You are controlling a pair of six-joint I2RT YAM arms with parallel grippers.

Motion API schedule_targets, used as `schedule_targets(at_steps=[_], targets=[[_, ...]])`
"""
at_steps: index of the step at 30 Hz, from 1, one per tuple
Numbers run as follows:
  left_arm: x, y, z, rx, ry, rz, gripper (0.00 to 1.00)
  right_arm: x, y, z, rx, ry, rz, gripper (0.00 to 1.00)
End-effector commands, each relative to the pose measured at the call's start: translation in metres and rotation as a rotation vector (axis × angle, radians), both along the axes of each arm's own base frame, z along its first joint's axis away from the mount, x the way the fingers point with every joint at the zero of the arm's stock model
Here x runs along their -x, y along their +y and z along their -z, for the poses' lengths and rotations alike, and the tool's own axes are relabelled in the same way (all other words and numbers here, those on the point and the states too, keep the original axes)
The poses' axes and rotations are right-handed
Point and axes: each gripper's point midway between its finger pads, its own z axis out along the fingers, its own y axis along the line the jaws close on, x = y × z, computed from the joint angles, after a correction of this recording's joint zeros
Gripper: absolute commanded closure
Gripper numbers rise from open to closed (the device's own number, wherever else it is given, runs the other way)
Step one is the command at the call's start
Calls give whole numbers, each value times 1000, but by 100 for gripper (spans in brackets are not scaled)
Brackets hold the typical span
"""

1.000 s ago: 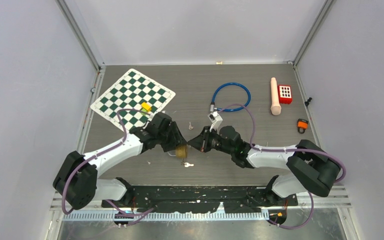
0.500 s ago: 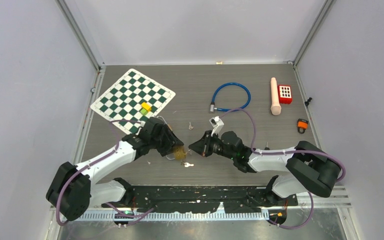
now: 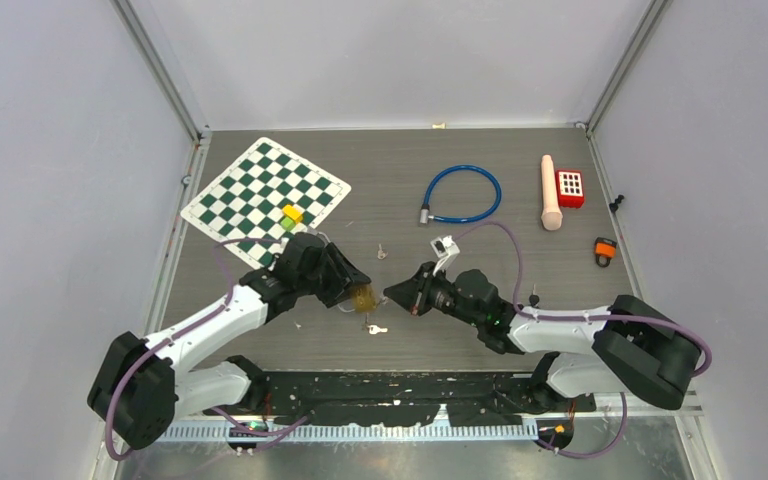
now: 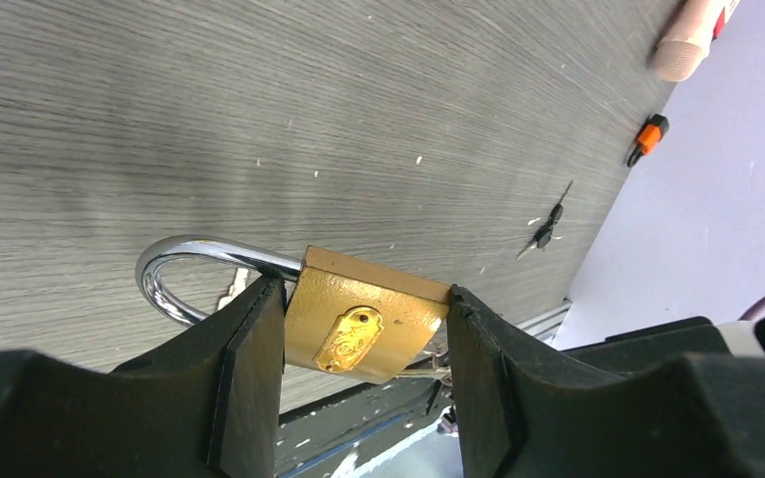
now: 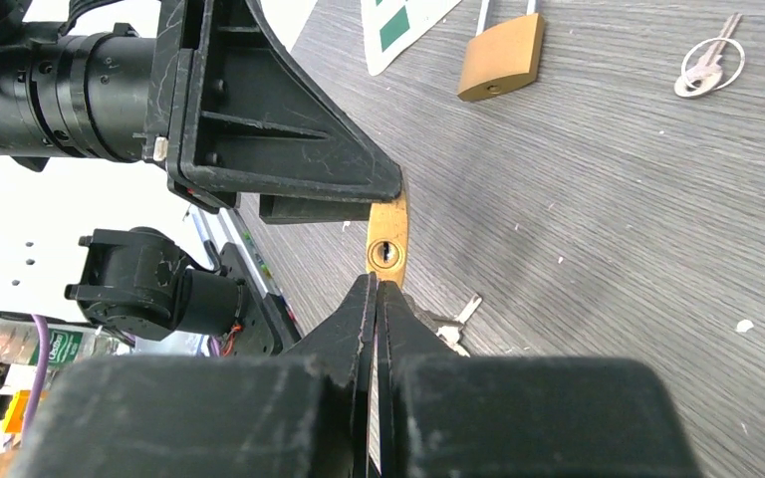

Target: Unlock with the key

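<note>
My left gripper (image 4: 364, 291) is shut on a brass padlock (image 4: 359, 329), pads on its two sides, with the steel shackle (image 4: 174, 264) sticking out to the left. From above, the padlock (image 3: 363, 297) hangs just over the table. Its underside with the keyhole (image 5: 385, 254) faces my right gripper (image 5: 377, 286), whose tips sit just short of it. That gripper (image 3: 394, 294) is shut, and a thin pale edge of the key (image 5: 375, 398) shows between its pads. Some of the key shows past the tips.
A loose key (image 3: 377, 329) lies on the table under the padlock, and another key (image 3: 381, 252) lies further back. A second padlock (image 5: 503, 55) rests by the chessboard (image 3: 260, 185). A blue cable lock (image 3: 463, 193), a wooden peg (image 3: 551, 192) and a red block (image 3: 570, 187) are at the back right.
My right arm has drawn back slightly to the right, so its tips are a little farther from the padlock. The left arm's elbow swung left, and the padlock has hardly moved.
</note>
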Motion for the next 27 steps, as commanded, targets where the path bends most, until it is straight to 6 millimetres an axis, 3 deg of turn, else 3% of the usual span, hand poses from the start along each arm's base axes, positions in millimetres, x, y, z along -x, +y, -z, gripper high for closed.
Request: schedule_targets(at_steps=[1, 16, 27], targets=[[-17, -23, -44, 164, -111, 11, 100, -6, -6, -25, -73, -91, 53, 95], [-14, -25, -47, 180, -106, 26, 100, -17, -25, -62, -197, -278, 170, 95], [-14, -28, -48, 189, -100, 31, 100, -14, -10, -63, -186, -332, 115, 95]])
